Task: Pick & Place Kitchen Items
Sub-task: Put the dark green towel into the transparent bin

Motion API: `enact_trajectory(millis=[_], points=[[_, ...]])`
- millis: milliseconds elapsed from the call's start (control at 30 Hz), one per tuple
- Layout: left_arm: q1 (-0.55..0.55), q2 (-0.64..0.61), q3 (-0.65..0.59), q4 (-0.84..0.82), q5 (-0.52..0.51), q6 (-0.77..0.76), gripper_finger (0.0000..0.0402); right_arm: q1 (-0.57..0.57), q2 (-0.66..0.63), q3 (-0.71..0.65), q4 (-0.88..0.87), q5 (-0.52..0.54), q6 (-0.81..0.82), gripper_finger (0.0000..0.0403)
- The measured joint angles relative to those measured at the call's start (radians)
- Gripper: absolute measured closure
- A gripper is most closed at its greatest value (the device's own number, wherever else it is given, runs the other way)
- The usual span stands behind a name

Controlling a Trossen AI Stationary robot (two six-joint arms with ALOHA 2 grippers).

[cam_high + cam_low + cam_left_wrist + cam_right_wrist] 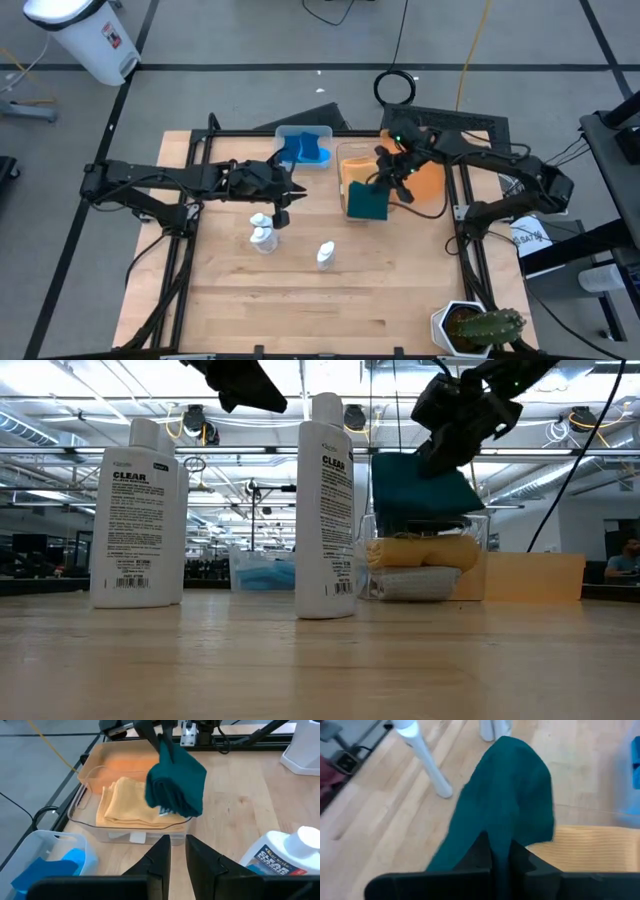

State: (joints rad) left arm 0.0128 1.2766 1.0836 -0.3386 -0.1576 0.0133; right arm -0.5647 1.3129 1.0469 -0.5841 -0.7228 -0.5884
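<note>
My right gripper is shut on the dark green folded cloth, which hangs over the near side of a clear bin. In the bin a mustard-yellow cloth lies on a grey cloth. My left gripper hovers empty, fingers close together, above the table just left of the bin and over the white bottles. Another white bottle stands upright nearer the front. Blue cloth pieces lie in a second bin at the back. My right gripper pinches the green cloth by its upper folded part between its two fingers, coming from above and slanting down. Several layers hang slack below the fingers. Whether the lower edge touches the yellow cloth, I cannot tell.
An orange tray sits right of the clear bin. A potted cactus stands at the table's near right corner. Bare wood lies along the near part of the table.
</note>
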Motion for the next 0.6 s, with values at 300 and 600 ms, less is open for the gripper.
enact_trajectory(millis=[300, 600], points=[[-0.001, 0.000, 0.000, 0.000, 0.000, -0.071, 0.0337, 0.006, -0.001, -0.032, 0.057, 0.018, 0.024, 0.0403], [-0.001, 0.000, 0.000, 0.000, 0.000, -0.068, 0.0337, 0.006, 0.036, -0.032, 0.083, 0.122, -0.026, 0.0403]])
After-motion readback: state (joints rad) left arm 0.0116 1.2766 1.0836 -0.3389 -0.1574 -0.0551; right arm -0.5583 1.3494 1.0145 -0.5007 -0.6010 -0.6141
